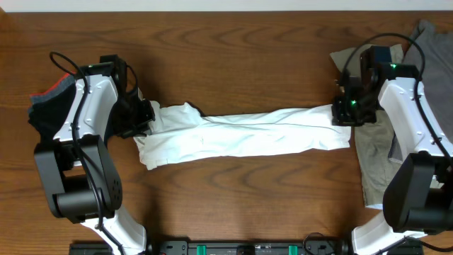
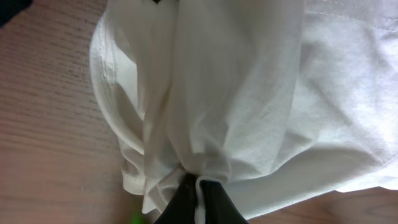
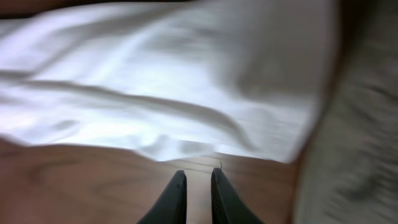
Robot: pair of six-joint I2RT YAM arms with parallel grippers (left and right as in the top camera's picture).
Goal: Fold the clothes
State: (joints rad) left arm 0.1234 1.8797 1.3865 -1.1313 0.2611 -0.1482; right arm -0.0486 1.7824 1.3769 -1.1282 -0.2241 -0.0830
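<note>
White cotton lies stretched in a long, rumpled band across the middle of the wooden table [image 1: 233, 64]: the T-shirt [image 1: 244, 138], gathered narrow, runs from my left gripper [image 1: 145, 117] at one end to my right gripper [image 1: 347, 113] at the other. My left fingers [image 2: 180, 202] are pinched tight on a bunched fold of the shirt's left end, with the cloth fanning out from the pinch in deep creases. My right gripper stands only a sliver open and holds nothing; bare wood shows between its fingers [image 3: 174, 199], and the shirt's near edge lies just past their tips (the view there is blurred, so I cannot say whether they brush it). A beige-grey garment [image 1: 371, 152] lies flat under my right arm, just beyond the shirt's right end. A dark garment [image 1: 49, 106] with a reddish edge sits beneath my left arm, apart from the shirt.
</note>
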